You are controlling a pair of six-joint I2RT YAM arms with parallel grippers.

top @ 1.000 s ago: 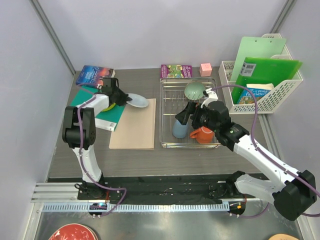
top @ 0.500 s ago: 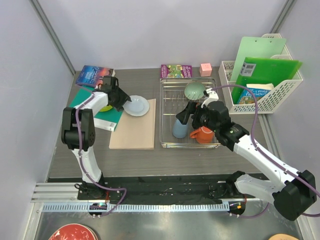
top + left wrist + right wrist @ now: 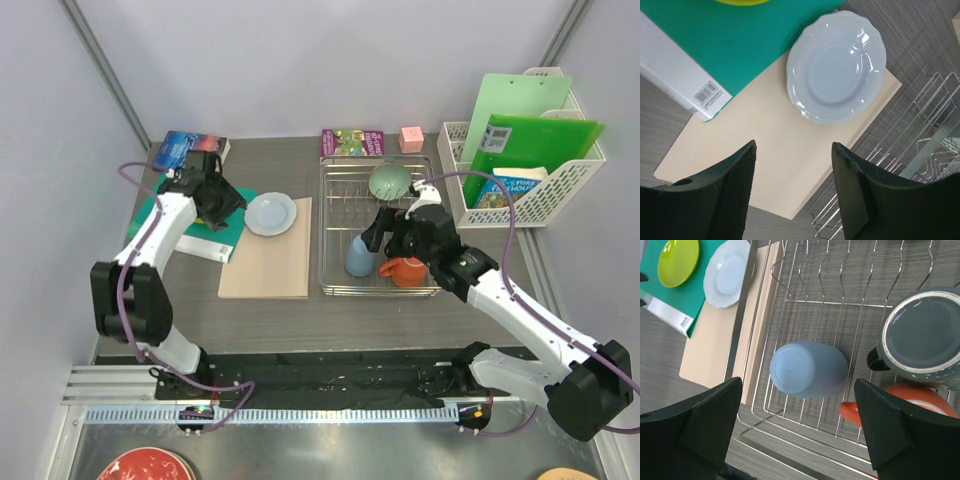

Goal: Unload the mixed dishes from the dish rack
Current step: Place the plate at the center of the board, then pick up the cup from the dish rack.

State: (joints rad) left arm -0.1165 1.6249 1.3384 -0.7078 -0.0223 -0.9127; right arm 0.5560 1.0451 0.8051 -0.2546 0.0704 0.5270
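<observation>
The white plate lies flat on the top corner of a tan board, free of any grip. My left gripper hovers open just left of it, nothing between its fingers. A lime-green plate rests on a green book. In the dish rack lie a light blue cup, an orange mug, a sage-green bowl and a dark grey mug. My right gripper hangs wide open above the blue cup.
The green book lies left of the board. A white slotted file basket with green folders stands at the right. Books and a pink cube line the back. A red plate sits at the near edge.
My left gripper opened and let go of the white plate, which now lies flat on the board. The left arm drew back to the left. The right arm barely moved.
</observation>
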